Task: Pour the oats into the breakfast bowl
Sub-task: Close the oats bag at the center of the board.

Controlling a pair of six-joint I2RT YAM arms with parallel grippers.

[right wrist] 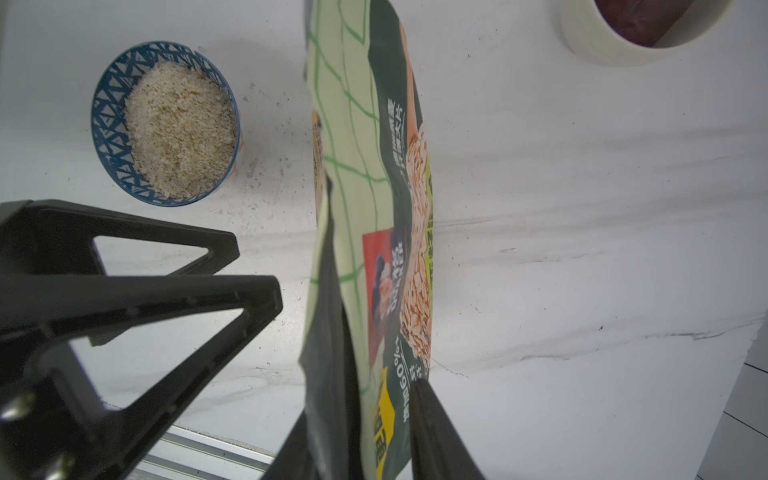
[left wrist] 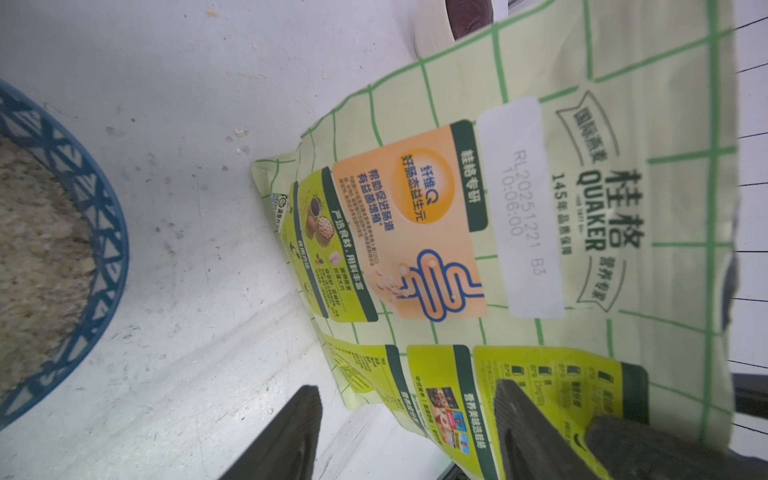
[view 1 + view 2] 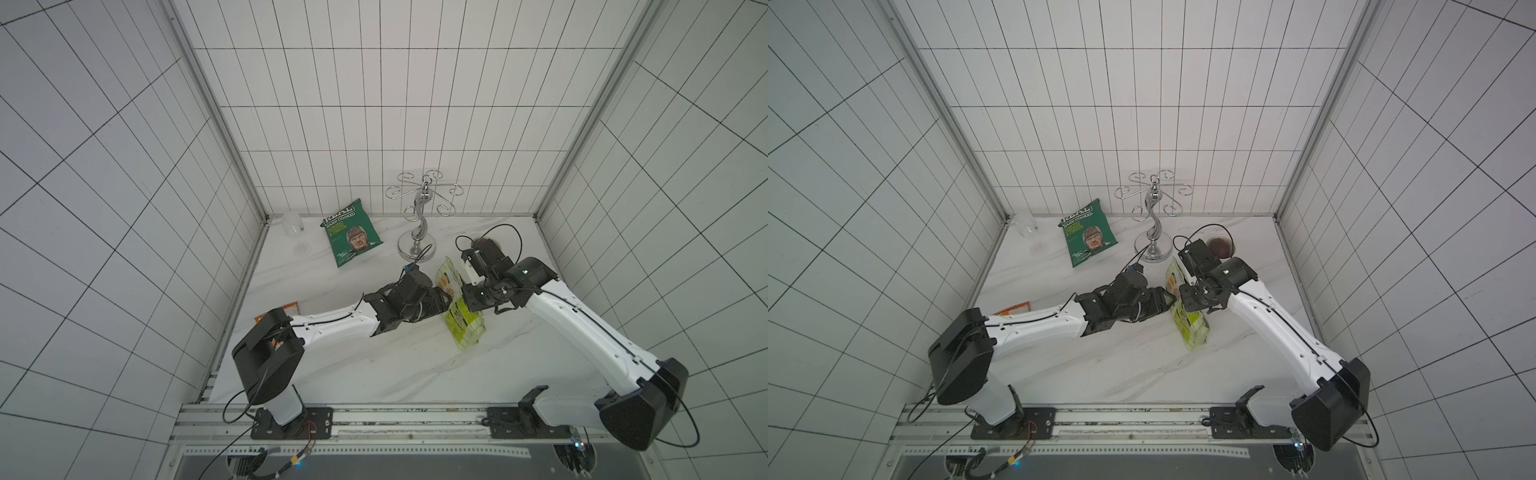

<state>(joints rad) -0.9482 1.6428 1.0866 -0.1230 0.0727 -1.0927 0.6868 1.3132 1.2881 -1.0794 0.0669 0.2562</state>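
Standing upright, the pouch [image 3: 463,328] is pinched by the right tool [image 1: 374,407]; the breakfast bowl [image 1: 109,124] is seen on the side of the left tool [image 2: 407,388], spread empty.

Stock: pouch [image 2: 540,208], glossy printed plastic film, creased; oats [image 1: 178,129], dry rough flakes; breakfast bowl [image 1: 104,124], smooth glazed ceramic; tabletop [image 1: 582,249], smooth marble-look slab; my left gripper [image 2: 407,386], fingers [image 2: 536,432] matt black plastic, ribbed faces.

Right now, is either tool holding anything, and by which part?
Right tool looks pinched on the oat pouch mid-height at its side edge. Left tool open, holding nothing.
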